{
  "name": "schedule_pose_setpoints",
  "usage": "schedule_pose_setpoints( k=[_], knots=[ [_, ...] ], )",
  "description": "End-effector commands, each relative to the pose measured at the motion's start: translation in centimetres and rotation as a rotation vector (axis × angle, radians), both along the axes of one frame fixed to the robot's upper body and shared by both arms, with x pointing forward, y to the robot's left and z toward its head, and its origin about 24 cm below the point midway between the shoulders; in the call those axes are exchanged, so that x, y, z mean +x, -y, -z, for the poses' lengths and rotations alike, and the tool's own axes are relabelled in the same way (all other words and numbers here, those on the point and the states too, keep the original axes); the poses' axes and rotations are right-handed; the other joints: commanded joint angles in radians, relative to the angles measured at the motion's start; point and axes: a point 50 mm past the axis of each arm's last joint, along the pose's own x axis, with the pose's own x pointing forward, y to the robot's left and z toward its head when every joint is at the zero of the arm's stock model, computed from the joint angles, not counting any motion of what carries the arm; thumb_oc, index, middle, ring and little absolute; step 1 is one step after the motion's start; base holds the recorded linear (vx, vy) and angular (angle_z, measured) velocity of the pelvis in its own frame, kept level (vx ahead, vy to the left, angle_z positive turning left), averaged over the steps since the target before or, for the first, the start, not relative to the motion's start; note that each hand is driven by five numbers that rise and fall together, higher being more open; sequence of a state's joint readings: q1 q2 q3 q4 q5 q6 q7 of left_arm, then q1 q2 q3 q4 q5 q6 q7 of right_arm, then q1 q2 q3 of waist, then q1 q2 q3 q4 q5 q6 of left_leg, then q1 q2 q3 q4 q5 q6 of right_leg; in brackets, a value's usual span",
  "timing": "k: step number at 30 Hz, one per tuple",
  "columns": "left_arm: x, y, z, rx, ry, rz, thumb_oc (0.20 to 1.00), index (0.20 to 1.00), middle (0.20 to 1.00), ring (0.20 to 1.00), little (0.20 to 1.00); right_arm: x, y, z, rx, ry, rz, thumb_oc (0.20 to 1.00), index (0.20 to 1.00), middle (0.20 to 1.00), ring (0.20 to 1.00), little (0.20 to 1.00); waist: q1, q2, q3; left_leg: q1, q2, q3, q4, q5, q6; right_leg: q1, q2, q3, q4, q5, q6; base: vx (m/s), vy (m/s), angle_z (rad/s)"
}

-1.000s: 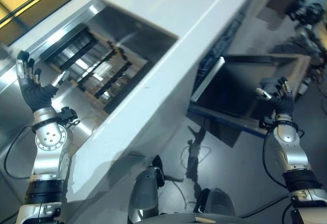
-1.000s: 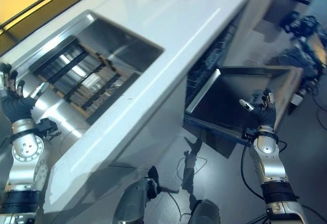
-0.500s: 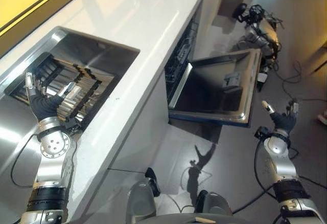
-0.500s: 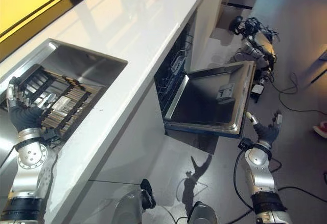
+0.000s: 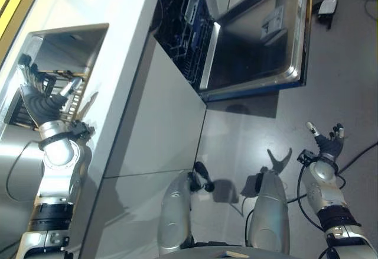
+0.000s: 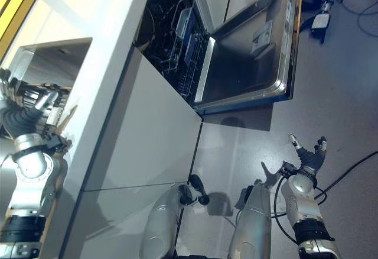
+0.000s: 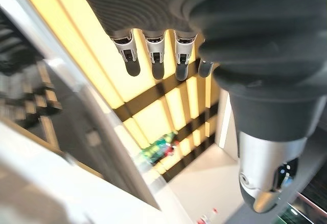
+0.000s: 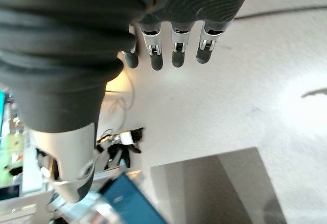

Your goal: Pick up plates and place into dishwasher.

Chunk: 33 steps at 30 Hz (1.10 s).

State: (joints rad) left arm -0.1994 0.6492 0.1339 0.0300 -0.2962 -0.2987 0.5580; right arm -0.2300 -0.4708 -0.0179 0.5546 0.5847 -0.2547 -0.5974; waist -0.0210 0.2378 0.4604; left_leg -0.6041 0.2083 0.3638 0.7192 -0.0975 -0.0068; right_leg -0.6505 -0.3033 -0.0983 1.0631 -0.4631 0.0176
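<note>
Task barely begun: dishwasher [image 5: 236, 40] stands open; left hand [image 5: 40, 102] over sink [image 5: 65, 52] and right hand [image 5: 326, 143] both spread, empty.

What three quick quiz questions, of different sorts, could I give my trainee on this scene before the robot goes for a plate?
1. True or false: the dishwasher door is shut.
2. Multiple choice: the left robot hand is (A) curled round a plate, (B) open with straight fingers beside the sink, (C) resting on the dishwasher door.
3. Short answer: where is the right robot hand, and what does it hold?

Key
1. False: the door hangs down, open, with the dishwasher rack in sight behind it.
2. B.
3. It is raised over the floor short of the open door, fingers spread, holding nothing.
</note>
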Motion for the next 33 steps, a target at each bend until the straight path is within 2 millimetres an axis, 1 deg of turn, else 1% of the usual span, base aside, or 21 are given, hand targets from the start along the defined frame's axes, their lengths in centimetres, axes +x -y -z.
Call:
schedule_pose_setpoints(
  k=[1, 4, 5, 6, 7, 8, 9, 11, 14, 15, 16, 18, 19, 21, 22, 26, 29, 31, 33],
  knots=[
    [0.9, 4.5, 3.7, -0.126, -0.06, 0.1, 1.0, 1.0, 1.0, 1.0, 1.0, 2.3, -0.7, -4.0, 0.01, 0.218, -0.014, 1.0, 1.0, 1.0, 1.0, 1.0, -0.046, 0.016, 0.06, -0.111, -0.009, -0.048, 0.088, -0.067, 0.025, -0.055, 0.025, -0.032, 0.14, -0.084, -0.121, 0.01, -0.031, 0.17],
    [0.9, 4.7, 3.5, -0.109, -0.06, 0.11, 1.0, 1.0, 1.0, 1.0, 1.0, 3.0, -0.2, -5.1, 0.047, 0.287, -0.023, 1.0, 1.0, 1.0, 1.0, 1.0, -0.033, 0.027, 0.06, -0.187, -0.024, -0.068, 0.171, -0.095, 0.029, -0.139, 0.005, -0.019, 0.24, -0.113, -0.125, 0.04, -0.049, 0.2],
    [0.8, 4.8, 3.6, -0.101, -0.061, 0.116, 1.0, 1.0, 1.0, 1.0, 1.0, 3.1, 0.2, -5.6, 0.064, 0.321, -0.018, 1.0, 1.0, 1.0, 1.0, 1.0, -0.026, 0.032, 0.06, -0.216, -0.029, -0.073, 0.206, -0.108, 0.028, -0.171, -0.008, -0.018, 0.28, -0.121, -0.123, 0.04, -0.054, 0.17],
    [0.9, 4.8, 3.5, -0.098, -0.059, 0.117, 1.0, 1.0, 1.0, 1.0, 1.0, 3.2, 0.4, -5.8, 0.067, 0.334, -0.017, 1.0, 1.0, 1.0, 1.0, 1.0, -0.023, 0.032, 0.06, -0.229, -0.03, -0.074, 0.219, -0.114, 0.029, -0.185, -0.013, -0.015, 0.295, -0.126, -0.122, 0.04, -0.069, 0.09],
    [0.7, 4.8, 3.5, -0.087, -0.061, 0.124, 1.0, 1.0, 1.0, 1.0, 1.0, 3.4, 1.0, -6.8, 0.079, 0.38, -0.012, 1.0, 1.0, 1.0, 1.0, 1.0, -0.015, 0.04, 0.06, -0.258, -0.036, -0.079, 0.253, -0.123, 0.025, -0.217, -0.024, -0.01, 0.339, -0.132, -0.118, 0.04, -0.066, 0.05],
    [0.7, 4.9, 3.4, -0.081, -0.06, 0.127, 1.0, 1.0, 1.0, 1.0, 1.0, 3.6, 1.4, -7.4, 0.093, 0.411, -0.015, 1.0, 1.0, 1.0, 1.0, 1.0, -0.01, 0.043, 0.06, -0.278, -0.039, -0.08, 0.276, -0.131, 0.024, -0.24, -0.031, -0.005, 0.364, -0.138, -0.116, 0.05, -0.081, 0.11],
    [0.6, 5.0, 3.4, -0.074, -0.057, 0.131, 1.0, 1.0, 1.0, 1.0, 1.0, 3.8, 1.9, -8.4, 0.14, 0.489, -0.019, 1.0, 1.0, 1.0, 1.0, 1.0, -0.003, 0.052, 0.06, -0.308, -0.046, -0.085, 0.306, -0.141, 0.021, -0.272, -0.04, 0.002, 0.405, -0.145, -0.111, 0.04, -0.054, 0.19],
    [0.5, 5.0, 3.7, -0.065, -0.062, 0.144, 1.0, 1.0, 1.0, 1.0, 1.0, 4.1, 2.7, -9.4, 0.21, 0.591, -0.029, 1.0, 1.0, 1.0, 1.0, 1.0, 0.005, 0.069, 0.06, -0.356, -0.056, -0.092, 0.354, -0.158, 0.014, -0.327, -0.053, 0.025, 0.465, -0.154, -0.1, 0.03, -0.037, 0.21],
    [0.6, 5.3, 3.7, -0.05, -0.065, 0.168, 1.0, 1.0, 1.0, 1.0, 1.0, 4.9, 3.4, -11.1, 0.235, 0.643, -0.061, 1.0, 1.0, 1.0, 1.0, 1.0, 0.016, 0.084, 0.06, -0.401, -0.067, -0.097, 0.398, -0.168, 0.002, -0.372, -0.068, 0.05, 0.511, -0.162, -0.091, 0.03, -0.03, 0.18],
    [0.5, 5.4, 3.7, -0.035, -0.064, 0.189, 1.0, 1.0, 1.0, 1.0, 1.0, 5.5, 3.6, -12.5, 0.229, 0.657, -0.099, 1.0, 1.0, 1.0, 1.0, 1.0, 0.026, 0.095, 0.06, -0.424, -0.074, -0.104, 0.416, -0.17, -0.005, -0.393, -0.078, 0.064, 0.534, -0.162, -0.086, 0.0, -0.038, 0.17],
    [0.5, 5.5, 3.6, -0.027, -0.059, 0.2, 1.0, 1.0, 1.0, 1.0, 1.0, 5.8, 3.7, -13.4, 0.222, 0.675, -0.112, 1.0, 1.0, 1.0, 1.0, 1.0, 0.029, 0.101, 0.06, -0.44, -0.078, -0.11, 0.426, -0.171, -0.01, -0.408, -0.077, 0.08, 0.542, -0.163, -0.084, -0.01, -0.044, 0.15],
    [0.5, 5.7, 3.3, -0.013, -0.046, 0.22, 1.0, 1.0, 1.0, 1.0, 1.0, 6.2, 3.6, -14.6, 0.205, 0.701, -0.14, 1.0, 1.0, 1.0, 1.0, 1.0, 0.031, 0.109, 0.06, -0.463, -0.087, -0.118, 0.437, -0.17, -0.018, -0.427, -0.072, 0.099, 0.546, -0.161, -0.079, -0.03, -0.035, 0.15],
    [0.5, 5.7, 3.2, -0.009, -0.042, 0.23, 1.0, 1.0, 1.0, 1.0, 1.0, 6.5, 3.4, -15.6, 0.202, 0.737, -0.168, 1.0, 1.0, 1.0, 1.0, 1.0, 0.034, 0.111, 0.06, -0.47, -0.088, -0.118, 0.441, -0.17, -0.021, -0.433, -0.074, 0.103, 0.552, -0.161, -0.077, -0.02, -0.016, 0.11],
    [0.6, 5.7, 2.9, -0.006, -0.033, 0.24, 1.0, 1.0, 1.0, 1.0, 1.0, 6.9, 3.0, -16.6, 0.196, 0.774, -0.212, 1.0, 1.0, 1.0, 1.0, 1.0, 0.036, 0.114, 0.06, -0.478, -0.091, -0.117, 0.446, -0.173, -0.024, -0.444, -0.078, 0.106, 0.561, -0.161, -0.072, -0.01, 0.007, 0.07],
    [0.7, 5.7, 2.5, -0.002, -0.027, 0.25, 1.0, 1.0, 1.0, 1.0, 1.0, 7.3, 2.2, -17.9, 0.158, 0.801, -0.276, 1.0, 1.0, 1.0, 1.0, 1.0, 0.042, 0.114, 0.06, -0.481, -0.089, -0.118, 0.451, -0.175, -0.026, -0.447, -0.089, 0.107, 0.562, -0.158, -0.066, 0.0, 0.013, 0.12],
    [0.9, 5.6, 1.9, -0.003, -0.013, 0.251, 1.0, 1.0, 1.0, 1.0, 1.0, 8.1, 0.1, -20.2, 0.098, 0.824, -0.459, 1.0, 1.0, 1.0, 1.0, 1.0, 0.055, 0.103, 0.06, -0.47, -0.086, -0.119, 0.449, -0.174, -0.028, -0.431, -0.107, 0.091, 0.557, -0.145, -0.054, 0.02, 0.009, 0.08],
    [1.0, 5.5, 1.3, 0.014, -0.007, 0.254, 1.0, 1.0, 1.0, 1.0, 1.0, 8.0, -1.5, -22.1, 0.022, 0.881, -0.601, 1.0, 1.0, 1.0, 1.0, 1.0, 0.066, 0.085, 0.06, -0.466, -0.086, -0.119, 0.449, -0.171, -0.029, -0.403, -0.117, 0.069, 0.541, -0.133, -0.048, 0.04, -0.031, 0.05],
    [1.0, 5.4, 1.2, 0.017, -0.005, 0.252, 1.0, 1.0, 1.0, 1.0, 1.0, 7.6, -2.8, -23.0, -0.023, 0.915, -0.669, 1.0, 1.0, 1.0, 1.0, 1.0, 0.07, 0.076, 0.06, -0.461, -0.087, -0.119, 0.451, -0.173, -0.027, -0.389, -0.12, 0.057, 0.533, -0.127, -0.046, 0.05, -0.033, 0.04],
    [1.1, 5.2, 1.0, 0.02, -0.007, 0.247, 1.0, 1.0, 1.0, 1.0, 1.0, 7.3, -4.6, -23.9, -0.063, 0.951, -0.783, 1.0, 1.0, 1.0, 1.0, 1.0, 0.074, 0.063, 0.06, -0.451, -0.088, -0.118, 0.456, -0.178, -0.025, -0.367, -0.123, 0.04, 0.523, -0.12, -0.042, 0.05, -0.025, 0.06]
  ],
)
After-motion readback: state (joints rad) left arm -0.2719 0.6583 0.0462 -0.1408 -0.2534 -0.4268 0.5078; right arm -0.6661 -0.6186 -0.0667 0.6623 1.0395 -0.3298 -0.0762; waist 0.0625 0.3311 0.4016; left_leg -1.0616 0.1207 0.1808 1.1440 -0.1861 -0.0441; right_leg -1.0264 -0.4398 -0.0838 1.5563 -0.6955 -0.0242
